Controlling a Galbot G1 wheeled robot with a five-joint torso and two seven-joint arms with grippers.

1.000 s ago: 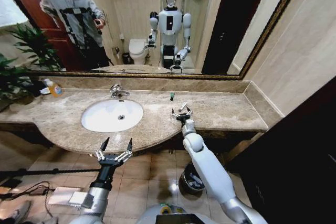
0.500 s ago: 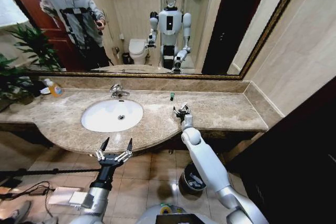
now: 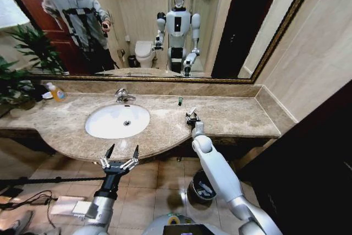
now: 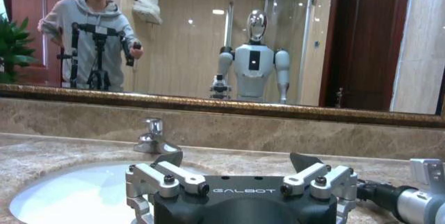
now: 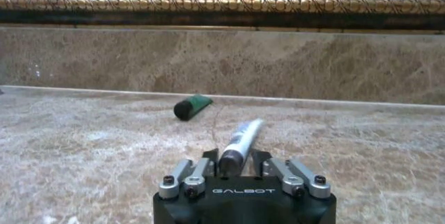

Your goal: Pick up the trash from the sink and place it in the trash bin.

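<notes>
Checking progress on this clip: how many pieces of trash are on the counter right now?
2. A white tube between the right gripper's closing fingers, right of the sink, and a small black-capped green piece lying near the back wall. More may sit in the trash bin.

I'm seeing my right tool (image 3: pixel 191 117) resting on the worktop (image 3: pixel 231 115) right of the sink (image 3: pixel 117 120), while my left tool (image 3: pixel 120 154), fingers spread, is hanging near the front edge.

a gilt-framed mirror (image 3: pixel 165 26) spans the beige tiled wall (image 3: pixel 313 53); a green plant (image 3: pixel 22 64) stands left, over a brown tiled floor (image 3: pixel 159 185).
</notes>
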